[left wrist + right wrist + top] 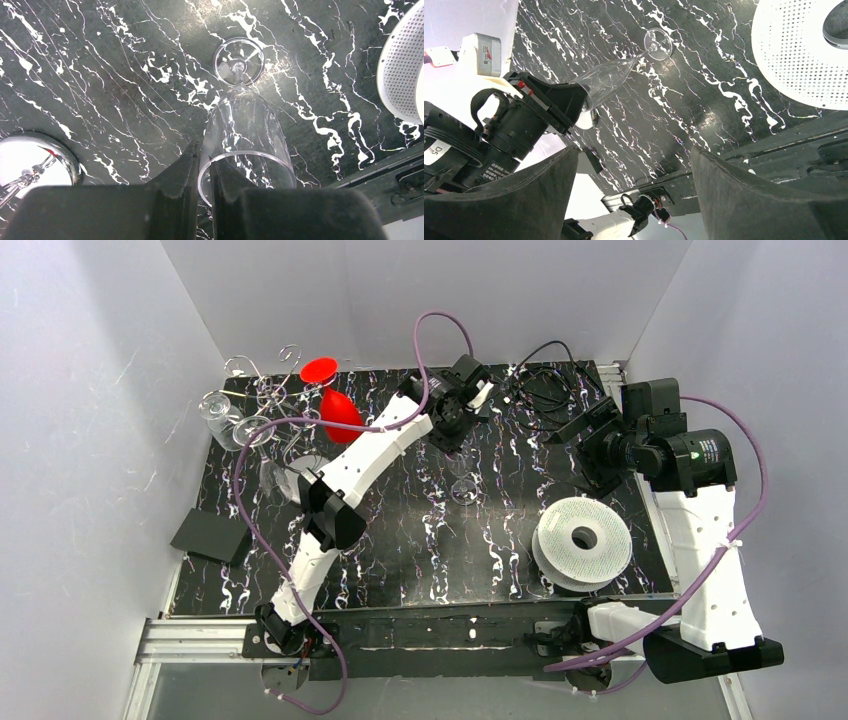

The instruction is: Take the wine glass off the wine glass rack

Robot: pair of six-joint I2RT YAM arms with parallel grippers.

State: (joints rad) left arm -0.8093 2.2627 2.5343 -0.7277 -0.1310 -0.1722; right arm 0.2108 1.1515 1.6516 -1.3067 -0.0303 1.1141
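One clear, thin-walled wine glass [245, 125] is off the silver wire rack [262, 380]. It hangs slanted over the black, white-veined marble-pattern tabletop [100, 75] near the middle of the table. That is well apart from the rack, which stands at the far left corner. The round foot points down at the tabletop; whether it touches cannot be told.

The left gripper [204, 162] is closed hard on the rim. One black finger sits inside the bowl and the other outside, pinching the wall between them. The right gripper [634, 165] stands wide apart with nothing in it, raised over the right side of the table, with the white perforated plastic spool [583, 540] nearer the arm bases.

Handling, as judged:
- **Glass:** It is likely light, rigid, smooth and slippery, and brittle at rim and stem.
- **Grip:** A rim pinch resists twisting poorly, so the slender stem or the lower bowl would give a safer hold.

The bowl is tall and tapered and the foot is a flat disc. The rack is thin wire with curled hook arms on a polished round metal base [25, 160]. It carries a red glass [330, 405] and further clear glasses [220, 418].
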